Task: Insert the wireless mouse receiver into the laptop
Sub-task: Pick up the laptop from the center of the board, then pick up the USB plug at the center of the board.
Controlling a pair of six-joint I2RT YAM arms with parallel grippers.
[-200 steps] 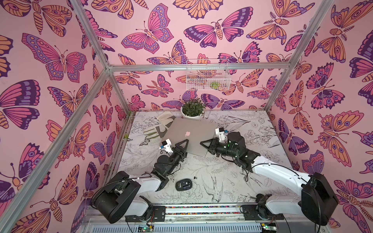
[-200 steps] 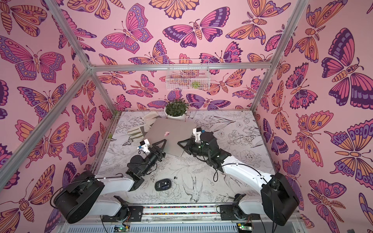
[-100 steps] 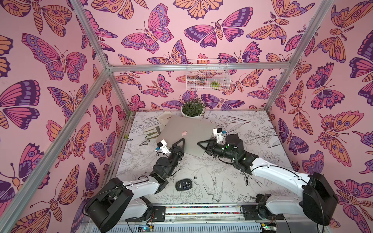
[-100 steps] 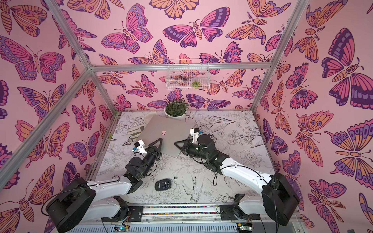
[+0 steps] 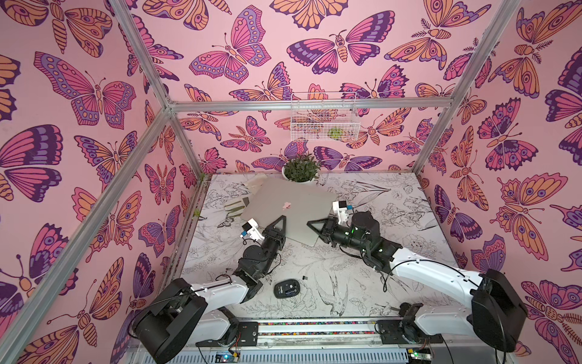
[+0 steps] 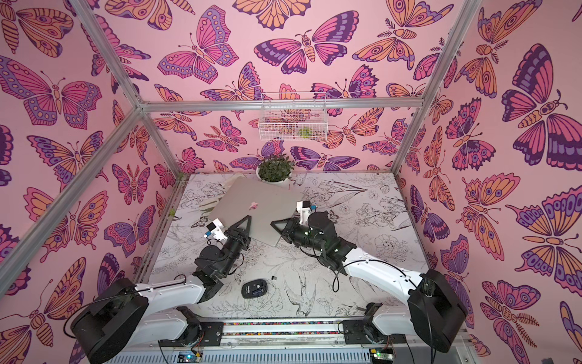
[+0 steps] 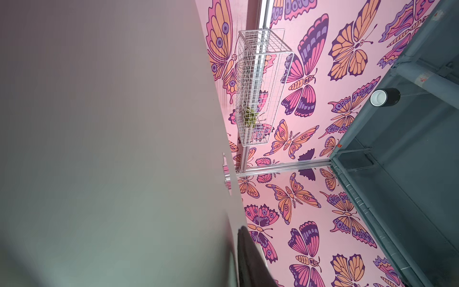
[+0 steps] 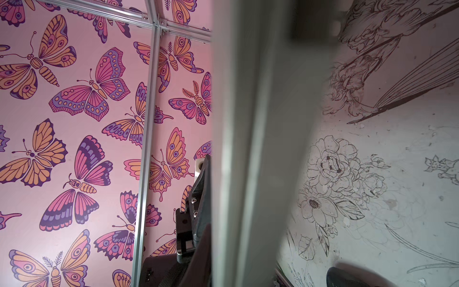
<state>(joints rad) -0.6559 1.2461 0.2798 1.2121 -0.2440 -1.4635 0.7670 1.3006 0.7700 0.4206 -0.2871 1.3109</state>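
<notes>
left claw [image 5: 281, 221] grasps laptop [image 5: 283, 193] edge | right claw [image 5: 312, 224] grasps adjoining edge, likely steadying it | receiver [image 5: 305, 277] unheld, on the near side of the table

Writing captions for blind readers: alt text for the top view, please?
The left tool and right tool clamp the near edges of a closed silver laptop; the tiny black receiver lies on the table near the black mouse.

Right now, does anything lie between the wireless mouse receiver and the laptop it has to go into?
Nothing visible does: only bare table separates the wireless mouse receiver from the near corner of the laptop. The mouse lies beside the receiver, off that path. The left hand and right hand both grip the laptop, not the receiver.
</notes>
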